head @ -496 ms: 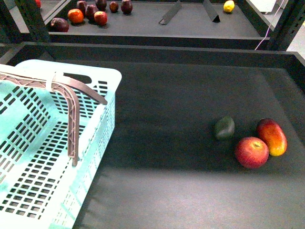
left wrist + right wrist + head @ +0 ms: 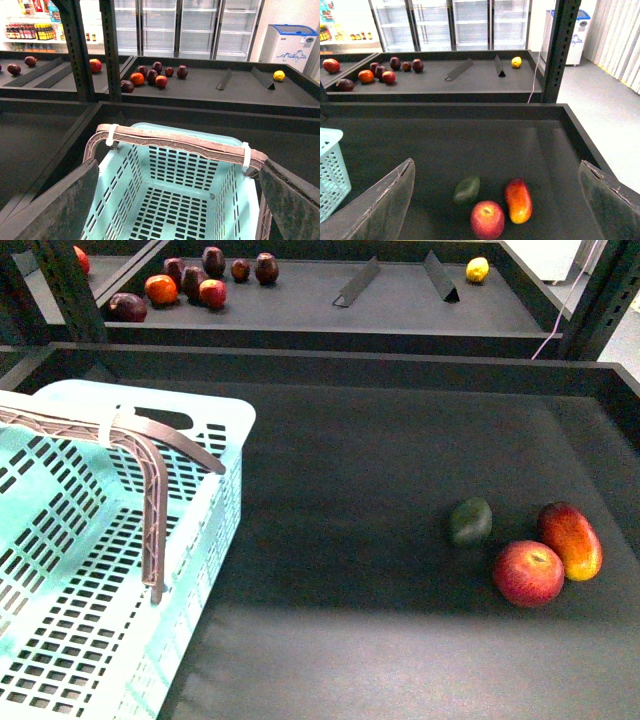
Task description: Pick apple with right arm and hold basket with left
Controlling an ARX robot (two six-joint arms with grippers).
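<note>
Right claw (image 2: 496,164) spread wide and empty, round red yellow-streaked apple (image 2: 487,220) lying ahead of it on dark bench (image 2: 470,135). Left claw (image 2: 178,165) spread above ribbed brownish handle (image 2: 175,142) of slotted turquoise plastic basket (image 2: 190,172). Only change: front view shifts slightly. Nothing grasped yet.

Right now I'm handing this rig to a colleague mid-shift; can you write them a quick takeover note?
Left claw: open, aimed at the basket, gripping nothing.
Right claw: open, aimed at the fruit, empty.
The basket sits on the left. The apple lies on the right, beside the mango and near the avocado.
Done: nothing grasped yet.
Left: hold the basket, pick the apple.
</note>
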